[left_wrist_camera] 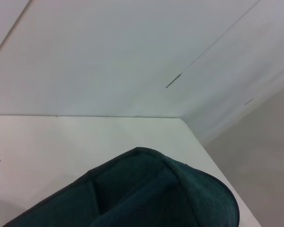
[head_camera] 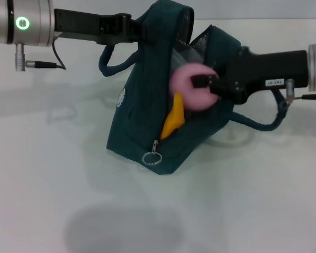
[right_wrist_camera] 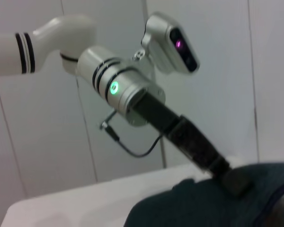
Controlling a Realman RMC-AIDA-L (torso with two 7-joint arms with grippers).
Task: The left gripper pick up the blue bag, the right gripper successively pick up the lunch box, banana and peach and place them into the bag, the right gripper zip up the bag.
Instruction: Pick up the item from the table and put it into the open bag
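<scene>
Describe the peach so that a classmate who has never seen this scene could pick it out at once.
Find the blue bag held up over the white table. At its open mouth, the right hand touches the peach. It is round and pink, unlike the long yellow banana poking out just below.

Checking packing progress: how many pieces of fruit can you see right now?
2. The peach is against the right gripper at the blue bag opening; the banana pokes out of it. More may be hidden inside.

Head camera looked down over counter [head_camera: 52, 200]. Left wrist camera sat close above blue bag [left_wrist_camera: 146, 194], facing wall. Right wrist camera faced left arm [right_wrist_camera: 132, 94]; all shared bag.
</scene>
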